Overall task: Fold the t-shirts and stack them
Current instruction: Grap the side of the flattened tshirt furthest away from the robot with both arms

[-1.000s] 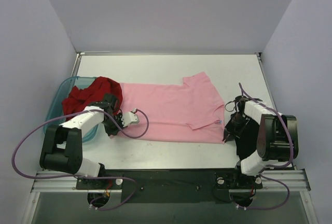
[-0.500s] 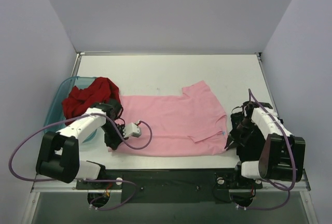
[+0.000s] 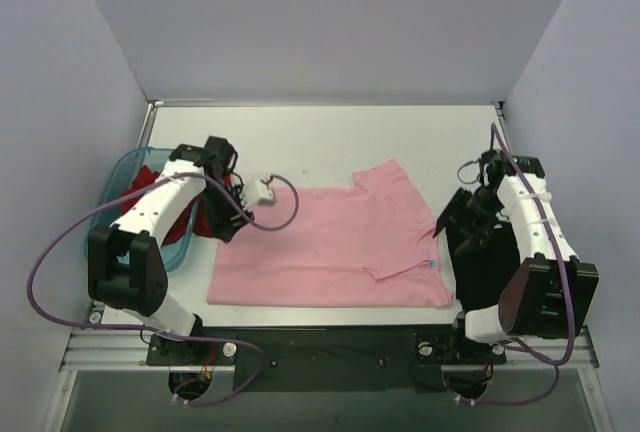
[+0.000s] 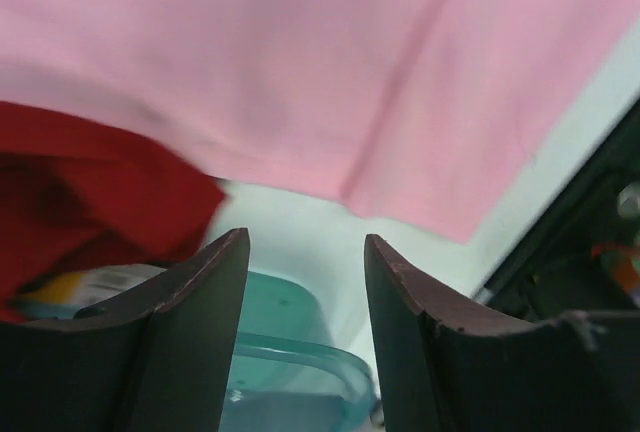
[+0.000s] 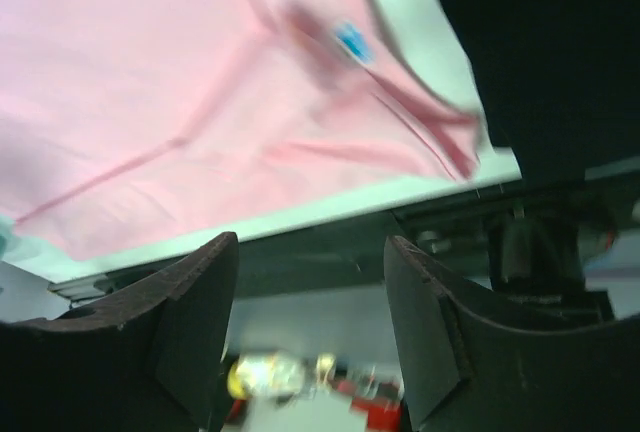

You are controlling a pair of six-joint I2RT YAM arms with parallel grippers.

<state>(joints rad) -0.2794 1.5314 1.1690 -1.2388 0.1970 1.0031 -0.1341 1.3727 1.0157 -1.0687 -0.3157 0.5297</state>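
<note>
The light pink t-shirt [image 3: 330,242] lies flat on the table, one sleeve pointing to the far right; it also shows in the wrist views [image 4: 300,52] [image 5: 150,102]. The dark red t-shirt [image 3: 208,217] is heaped in the teal bin [image 3: 120,192] at the left [image 4: 80,182]. The black t-shirt [image 3: 490,267] lies at the right under the right arm [image 5: 540,42]. My left gripper [image 3: 234,228] hovers open over the pink shirt's left edge, beside the bin, its jaws [image 4: 305,252] empty. My right gripper [image 3: 450,222] is open above the shirt's right edge, nothing between its jaws [image 5: 310,252].
The teal bin's rim [image 4: 290,352] sits just below the left fingers. The grey walls close in the table on three sides. The metal base rail [image 3: 330,347] runs along the near edge.
Both grippers were shut on the pink shirt's near corners, dragging it toward the near edge. They have now opened, let go, and lifted away toward the far side; the shirt lies flat.
</note>
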